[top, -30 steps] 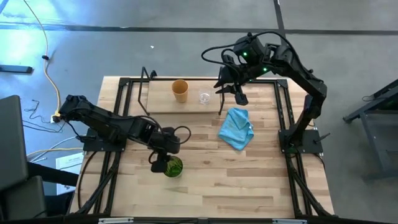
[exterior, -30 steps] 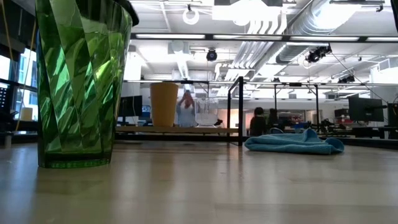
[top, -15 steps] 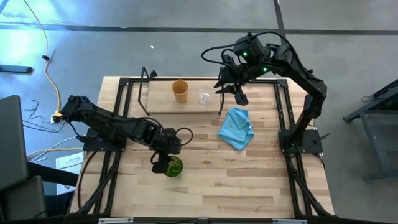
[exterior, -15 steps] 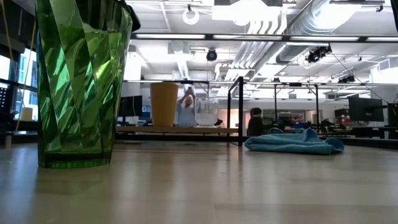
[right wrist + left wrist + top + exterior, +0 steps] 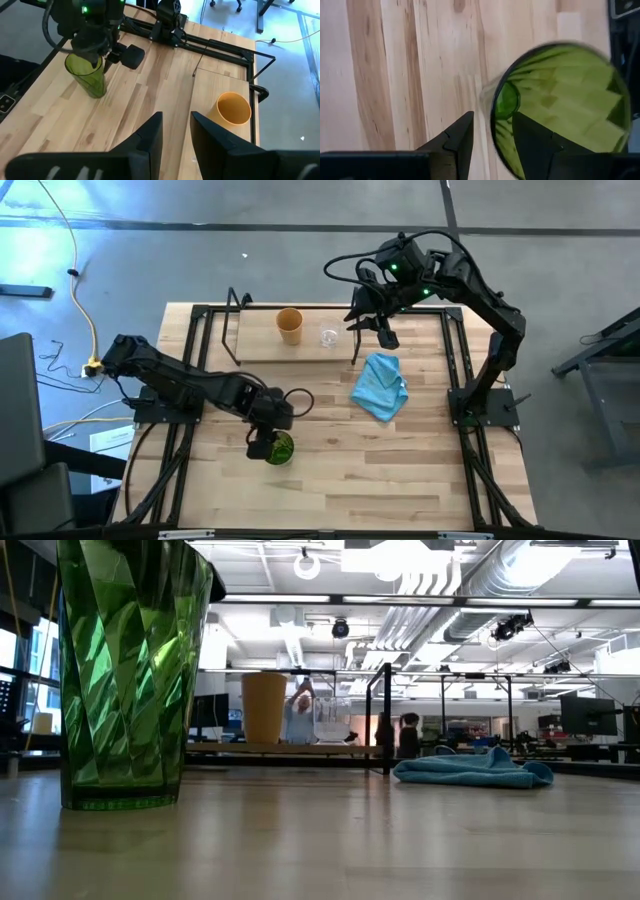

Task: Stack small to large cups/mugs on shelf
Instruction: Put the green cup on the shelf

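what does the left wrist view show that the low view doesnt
Only the left wrist view clearly shows the left gripper, its fingers straddling the green cup's rim, and the cup's open inside. Only the low view shows the orange-tan cup and clear glass cup on the shelf, plus the blue cloth. Both show the green cup upright on the table.

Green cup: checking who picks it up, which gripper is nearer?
Left. The left gripper is right over the green cup, straddling its rim; the right gripper hovers by the shelf.
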